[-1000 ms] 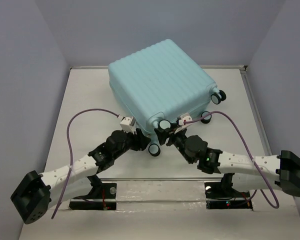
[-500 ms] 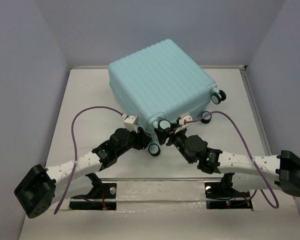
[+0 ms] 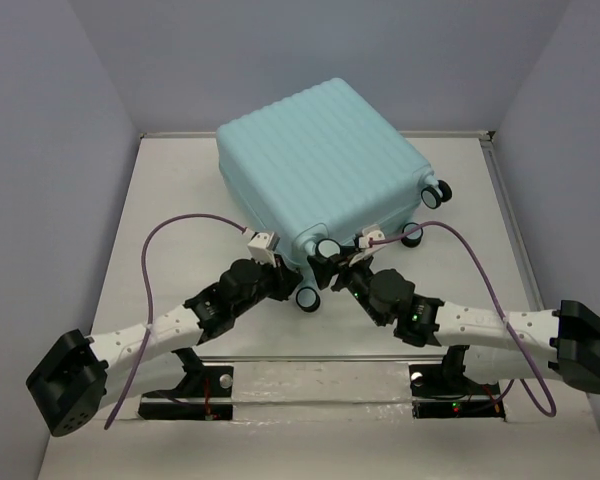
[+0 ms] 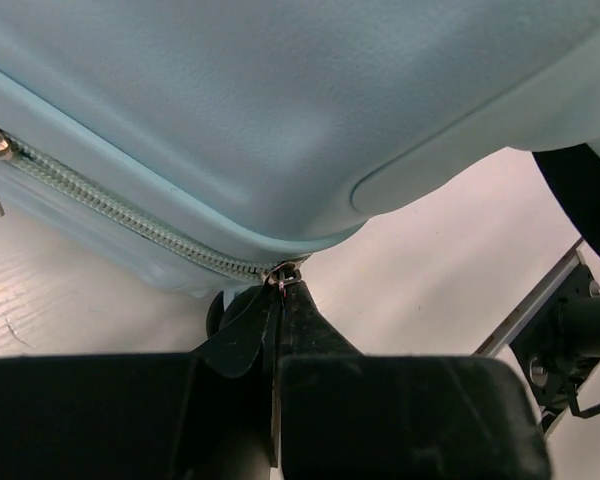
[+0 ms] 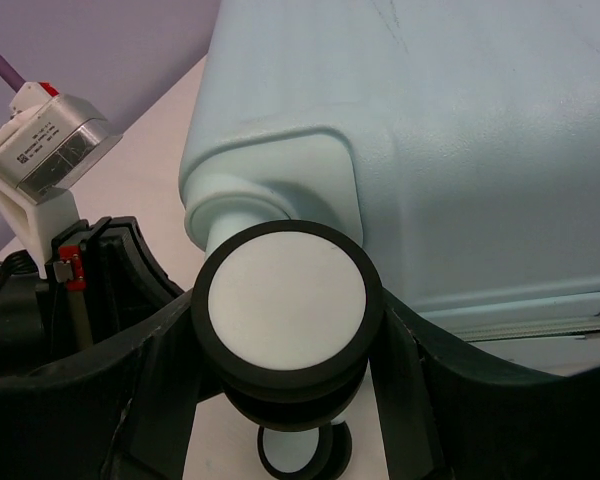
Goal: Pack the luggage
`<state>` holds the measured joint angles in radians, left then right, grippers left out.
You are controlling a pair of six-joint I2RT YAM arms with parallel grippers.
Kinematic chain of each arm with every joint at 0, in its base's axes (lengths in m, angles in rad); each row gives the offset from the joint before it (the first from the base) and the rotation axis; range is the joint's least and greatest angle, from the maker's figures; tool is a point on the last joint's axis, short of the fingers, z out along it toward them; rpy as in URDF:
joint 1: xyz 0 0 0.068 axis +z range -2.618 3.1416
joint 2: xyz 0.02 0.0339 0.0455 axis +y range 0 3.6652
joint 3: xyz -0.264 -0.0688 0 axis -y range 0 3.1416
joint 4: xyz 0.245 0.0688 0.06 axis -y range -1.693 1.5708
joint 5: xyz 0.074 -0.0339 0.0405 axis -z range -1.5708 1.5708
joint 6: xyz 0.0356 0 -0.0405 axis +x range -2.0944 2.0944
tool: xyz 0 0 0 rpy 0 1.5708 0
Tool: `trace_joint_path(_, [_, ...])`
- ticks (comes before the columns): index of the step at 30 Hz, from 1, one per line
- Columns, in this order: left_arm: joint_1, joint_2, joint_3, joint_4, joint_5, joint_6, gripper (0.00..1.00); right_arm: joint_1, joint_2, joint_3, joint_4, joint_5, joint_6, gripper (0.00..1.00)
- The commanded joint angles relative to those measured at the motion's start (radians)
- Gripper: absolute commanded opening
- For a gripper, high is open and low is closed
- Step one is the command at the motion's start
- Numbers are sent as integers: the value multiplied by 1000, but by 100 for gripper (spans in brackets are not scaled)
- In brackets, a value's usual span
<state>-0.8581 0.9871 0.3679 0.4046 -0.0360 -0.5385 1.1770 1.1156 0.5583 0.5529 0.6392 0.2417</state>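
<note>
The luggage (image 3: 320, 165) lies flat and closed on the white table (image 3: 180, 200), towards the back and about the middle, ribbed shell up, turned at an angle so that one corner points at the arms. Its wheeled end faces the near right. The zip (image 4: 110, 215) runs along the seam under the shell and ends at that near corner, where the zip pull (image 4: 280, 277) hangs.

The left gripper (image 4: 278, 300) is at this corner, jaws closed tight with only a thin slit between them, pinching the zip pull between the fingertips (image 4: 305, 320).

Just to the right, the right gripper (image 5: 285, 335) sits around a caster wheel (image 5: 285, 295) with a white face and a black tyre. Its fingers (image 5: 170, 370) stand fairly wide, one against each side of the tyre, so the wheel is held between them. A second wheel (image 5: 300, 455) shows below it on the table.

From above, both arms reach in from the near edge and meet at the same corner of the case, close beside each other. A purple cable (image 3: 145, 270) loops off the left arm
</note>
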Motion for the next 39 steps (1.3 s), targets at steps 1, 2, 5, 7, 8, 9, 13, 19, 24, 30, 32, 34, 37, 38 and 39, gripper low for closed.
trace_joint_path(1, [-2,-64,29,140,-96,-14,6,-22,-16,26,148,37,28,7])
trace_joint_path(2, [-2,-73,29,108,-128,-23,6,-22,-22,22,148,39,30,7])
trace_joint_path(5, [-2,-91,42,-8,-227,-46,6,-22,-40,8,130,51,36,7])
trace_joint_path(7, [-2,-102,65,-100,-287,-72,6,-22,-53,-3,114,60,41,7])
trace_joint_path(8, [-2,-107,72,-189,-342,-96,6,-22,-62,-9,101,60,44,7])
trace_joint_path(9, [-2,-119,78,-223,-363,-104,6,-22,-82,-14,93,62,45,7])
trace_joint_path(13, [-1,-156,89,-375,-467,-133,6,-22,-148,-50,55,66,57,7])
trace_joint_path(19, [97,-194,94,-411,-533,-155,6,-22,-206,-67,-13,47,61,7])
trace_joint_path(24, [220,-197,106,-349,-478,-112,6,-22,-201,-58,-21,22,47,7])
trace_joint_path(30, [240,-183,92,-296,-387,-87,6,-13,-175,-17,-82,-12,76,42])
trace_joint_path(32, [240,-191,74,-280,-375,-87,6,-13,-174,6,-122,-27,84,81])
trace_joint_path(34, [241,-199,52,-277,-390,-87,6,-13,-160,35,-149,-82,67,92])
trace_joint_path(37, [241,-199,51,-270,-374,-86,6,-13,-135,87,-209,-134,42,94])
trace_joint_path(38, [241,-217,37,-257,-337,-75,6,-13,-126,118,-240,-151,31,96])
trace_joint_path(39, [241,-235,37,-235,-308,-75,6,-13,-117,133,-258,-151,25,97])
